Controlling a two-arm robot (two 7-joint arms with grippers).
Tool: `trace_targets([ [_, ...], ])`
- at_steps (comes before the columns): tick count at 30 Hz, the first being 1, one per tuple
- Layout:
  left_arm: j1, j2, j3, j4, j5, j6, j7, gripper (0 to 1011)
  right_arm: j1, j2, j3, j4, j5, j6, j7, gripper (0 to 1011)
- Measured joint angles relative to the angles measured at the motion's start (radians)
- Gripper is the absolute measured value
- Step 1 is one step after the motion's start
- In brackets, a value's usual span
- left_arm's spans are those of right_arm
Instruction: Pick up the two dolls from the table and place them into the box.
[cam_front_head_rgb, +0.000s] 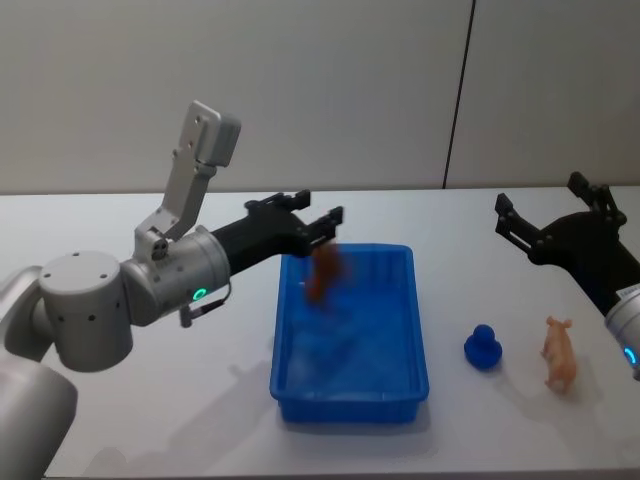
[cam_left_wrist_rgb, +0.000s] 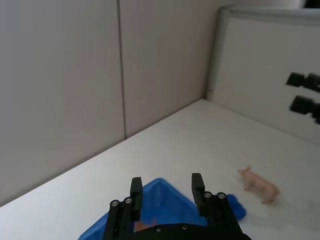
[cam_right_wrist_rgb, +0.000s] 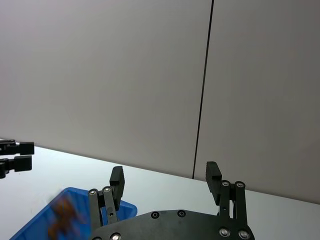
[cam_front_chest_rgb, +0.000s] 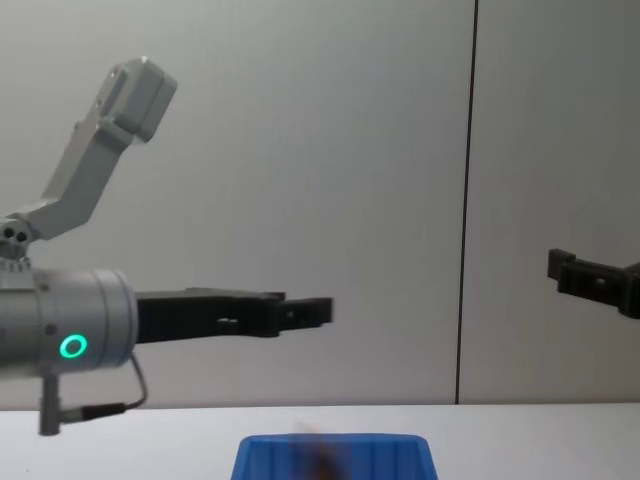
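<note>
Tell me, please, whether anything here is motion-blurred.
Head view: a brown toy is smeared over the box, below the open left gripper; the blue doll and pig look crisp. Chest and right wrist views: the same toy is a faint smear.

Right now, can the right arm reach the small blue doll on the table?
Probably yes: the blue doll stands alone between the box and the pink pig, and the open right gripper hangs nearby, unobstructed.

A plain pale grey wall (cam_front_head_rgb: 250, 80) of smooth panels stood behind the white table (cam_front_head_rgb: 60, 215). A thin dark vertical seam (cam_front_head_rgb: 458, 100) divided two panels. In the left wrist view, a lighter panel with a pale frame (cam_left_wrist_rgb: 215, 50) met this wall at a corner. The light was soft and even.
</note>
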Motion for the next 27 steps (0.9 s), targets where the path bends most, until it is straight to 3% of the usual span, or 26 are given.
trace_targets([
  [9,-0.043,-0.028,0.012,0.072,-0.037,-0.053,-0.15,869,0.0,0.0,0.0,0.0,0.0,0.0,0.0,1001],
  [13,-0.05,-0.03,0.013,0.085,-0.035,-0.073,-0.173,949,0.0,0.0,0.0,0.0,0.0,0.0,0.0,1001],
  [19,-0.05,-0.026,0.014,0.086,-0.02,-0.1,-0.171,1001,0.0,0.0,0.0,0.0,0.0,0.0,0.0,1001],
  [27,-0.027,-0.007,0.011,0.059,0.022,-0.142,-0.106,1001,0.0,0.0,0.0,0.0,0.0,0.0,0.0,1001],
])
